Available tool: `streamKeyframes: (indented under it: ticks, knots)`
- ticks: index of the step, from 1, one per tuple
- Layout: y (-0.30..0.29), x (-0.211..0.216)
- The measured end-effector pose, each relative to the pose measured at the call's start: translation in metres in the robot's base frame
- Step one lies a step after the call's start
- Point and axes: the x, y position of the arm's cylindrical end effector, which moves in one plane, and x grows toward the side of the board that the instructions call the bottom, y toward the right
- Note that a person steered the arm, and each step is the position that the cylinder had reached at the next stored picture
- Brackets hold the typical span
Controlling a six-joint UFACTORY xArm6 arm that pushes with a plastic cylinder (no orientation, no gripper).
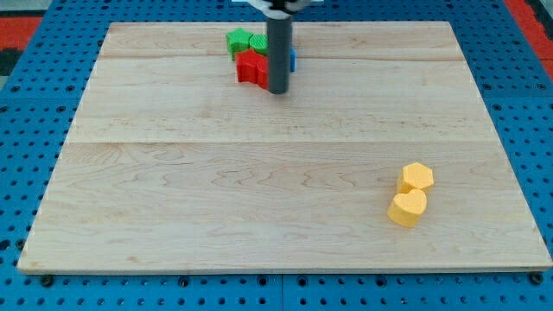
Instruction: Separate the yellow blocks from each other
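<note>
Position: my tip (278,91) rests on the wooden board (173,199) near its top edge, a little left of centre. It touches or nearly touches the right side of a red block (251,66). There are no jaws on this rig, only a plain rod, so nothing is gripped or held.

Task items: the yellow hexagonal block (416,177) and the yellow heart-shaped block (407,208) lie toward the board's bottom-right corner, well apart from the tip. The hexagon sits just above the heart, and the two appear to touch. They are not yet separated.

Risks: the pair stands near the right edge, so a push aimed rightward could carry a block toward or off that edge. A push landing on the seam off-centre may drive both blocks along together. An approach from the top edge would strike the hexagon and press it into the heart.

Surroundings: a cluster sits at the tip, comprising two green blocks (246,41), two red blocks and a blue block (292,60) largely hidden behind the rod. Leaving carelessly could drag these. The board between the cluster and the yellow pair appears unobstructed.
</note>
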Motion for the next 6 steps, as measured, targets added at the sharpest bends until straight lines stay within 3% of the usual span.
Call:
streamKeyframes:
  ticks: [1, 3, 4, 5, 6]
  knots:
    - [0.02, 0.028]
    - [0.24, 0.133]
    - [0.243, 0.212]
    - [0.177, 0.214]
    - [0.123, 0.143]
